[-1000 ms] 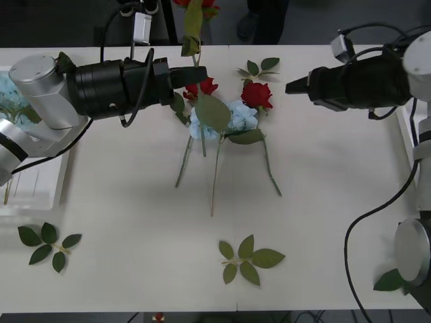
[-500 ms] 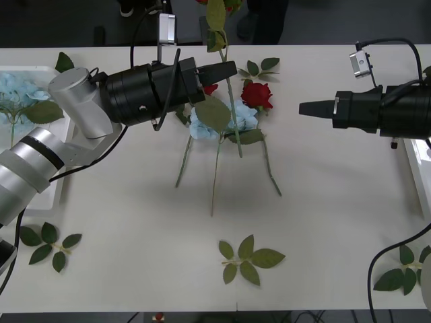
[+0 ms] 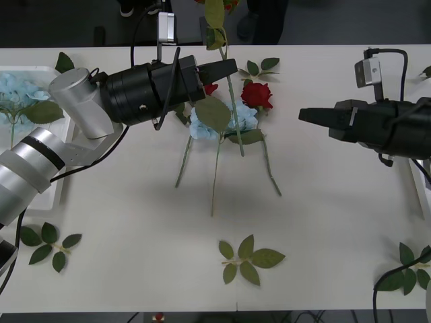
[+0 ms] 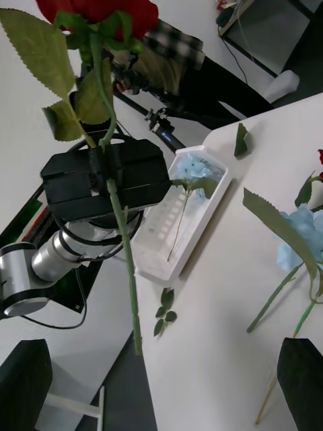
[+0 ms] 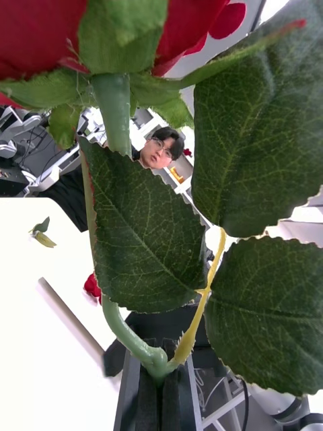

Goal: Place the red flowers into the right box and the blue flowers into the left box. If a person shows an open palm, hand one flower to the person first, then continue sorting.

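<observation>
Left gripper [image 3: 227, 67] pinched red rose stem [image 3: 232, 114], bloom cut off at frame top; right gripper [image 3: 304, 115] spread, empty, facing flower pile [image 3: 225, 116] on table [image 3: 323, 222].

A white table [image 3: 135, 222] stands on a dark floor [image 3: 60, 23]. Loose leaf sprigs [image 3: 248, 259] lie on it. White walls [image 4: 27, 121] rise behind.
</observation>
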{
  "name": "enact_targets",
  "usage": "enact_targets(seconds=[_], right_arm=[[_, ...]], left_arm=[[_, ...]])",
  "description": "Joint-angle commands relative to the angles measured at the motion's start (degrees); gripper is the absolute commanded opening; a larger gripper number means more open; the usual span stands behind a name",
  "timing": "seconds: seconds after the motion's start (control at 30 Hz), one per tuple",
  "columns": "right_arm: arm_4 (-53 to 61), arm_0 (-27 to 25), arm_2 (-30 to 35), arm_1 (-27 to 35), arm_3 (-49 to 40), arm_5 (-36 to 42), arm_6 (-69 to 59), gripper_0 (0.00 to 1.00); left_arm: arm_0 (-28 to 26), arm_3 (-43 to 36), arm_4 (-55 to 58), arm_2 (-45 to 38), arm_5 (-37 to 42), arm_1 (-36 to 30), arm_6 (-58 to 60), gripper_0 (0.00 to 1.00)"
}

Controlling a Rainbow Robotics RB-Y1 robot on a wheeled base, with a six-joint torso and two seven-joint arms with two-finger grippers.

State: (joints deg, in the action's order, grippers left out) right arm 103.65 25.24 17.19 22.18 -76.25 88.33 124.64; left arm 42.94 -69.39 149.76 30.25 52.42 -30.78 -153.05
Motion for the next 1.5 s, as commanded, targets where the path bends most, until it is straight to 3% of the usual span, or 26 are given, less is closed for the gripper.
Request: enact_targets(seconds=[0.03, 0.33, 0.77, 0.83, 0.9, 0.97, 1.07, 1.5], right_arm=[[0.4, 2.9, -4.4, -0.9, -2.4, -4.2, 4.2, 0.98], [1.4, 6.8, -13.6, -2.9, -2.4, -11.7, 2.6, 0.98], [1.3, 7.9, -21.6, -4.9, -2.3, -17.2, 2.6, 0.98], [1.3, 7.9, -21.9, -4.9, -2.3, -17.2, 2.6, 0.87], [1.3, 7.9, -22.3, -4.9, -2.3, -17.3, 2.5, 0.52], [1.3, 7.9, -22.4, -4.9, -2.3, -17.4, 2.4, 0.26], [1.3, 7.9, -22.4, -4.9, -2.3, -17.5, 2.2, 0.01], [1.6, 7.9, -22.0, -4.9, -2.3, -18.9, 2.3, 0.0]], left_arm=[[0.2, -0.8, 0.3, -0.6, -0.1, -0.2, -2.0, 0.0], [0.0, -0.8, 0.3, -0.5, -0.1, -0.2, -2.0, 0.0], [-0.1, -0.8, 0.3, -0.5, 0.0, -0.2, -2.0, 0.0], [0.0, -0.8, 0.3, -0.5, 0.0, -0.2, -2.0, 0.0], [-0.1, -0.8, 0.3, -0.5, 0.0, -0.2, -2.0, 0.0], [-0.1, -0.8, 0.3, -0.5, 0.0, -0.2, -2.0, 0.0], [-0.1, -0.8, 0.3, -0.5, 0.0, -0.2, -2.0, 0.0], [-0.1, -0.8, 0.3, -0.5, 0.1, -0.2, -2.0, 0.01]])
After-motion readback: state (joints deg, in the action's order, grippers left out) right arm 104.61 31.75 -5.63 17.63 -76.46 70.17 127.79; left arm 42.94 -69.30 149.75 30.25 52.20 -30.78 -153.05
